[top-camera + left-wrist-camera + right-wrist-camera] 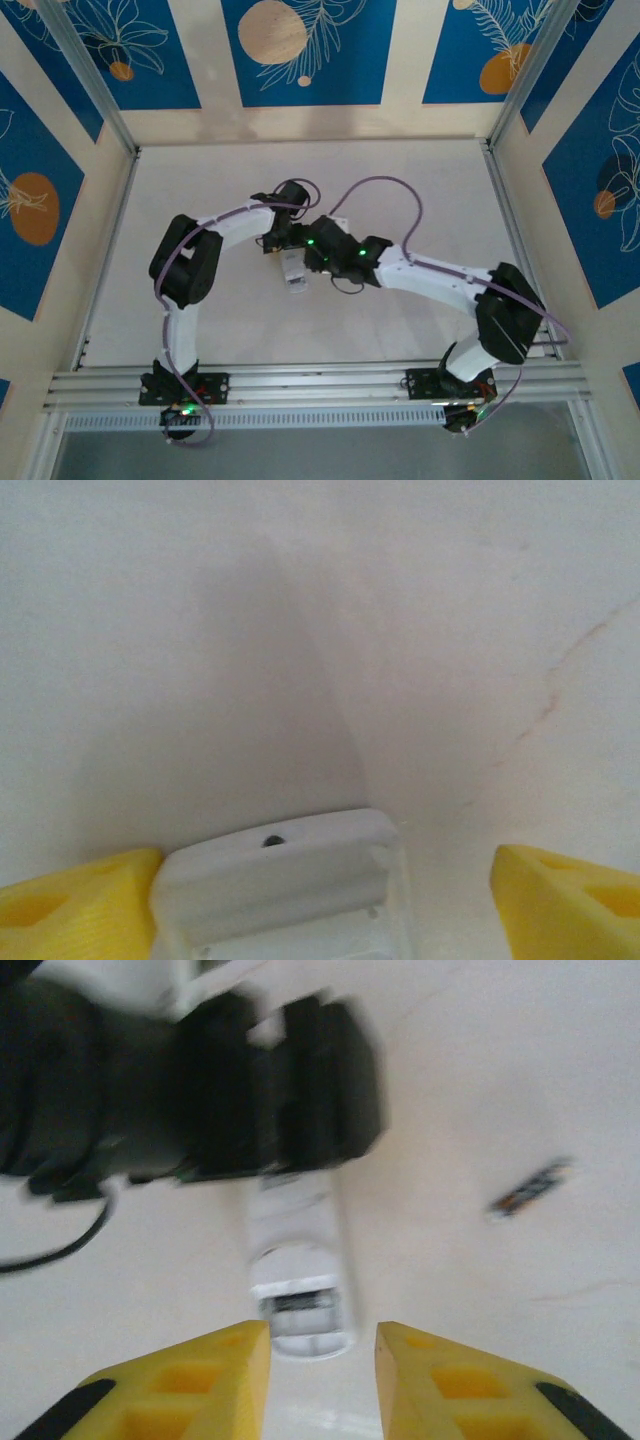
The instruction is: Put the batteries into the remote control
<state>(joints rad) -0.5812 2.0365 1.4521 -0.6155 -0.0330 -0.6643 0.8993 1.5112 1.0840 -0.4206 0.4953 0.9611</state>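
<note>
Near the middle of the worktop [420, 180] the white remote control [293, 274] lies between the 2 arms. The left hand [325, 870] gapes wide around one end of it, 1 yellow finger [75, 900] just beside the casing, the other well apart. The right hand [322, 1335] is partly open and holds nothing, its tips well above the worktop. 1 battery [530, 1188] lies loose, apart from the remote.

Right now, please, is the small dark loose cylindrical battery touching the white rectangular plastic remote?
Apart. The right wrist view shows bare table between the battery and the remote.
</note>
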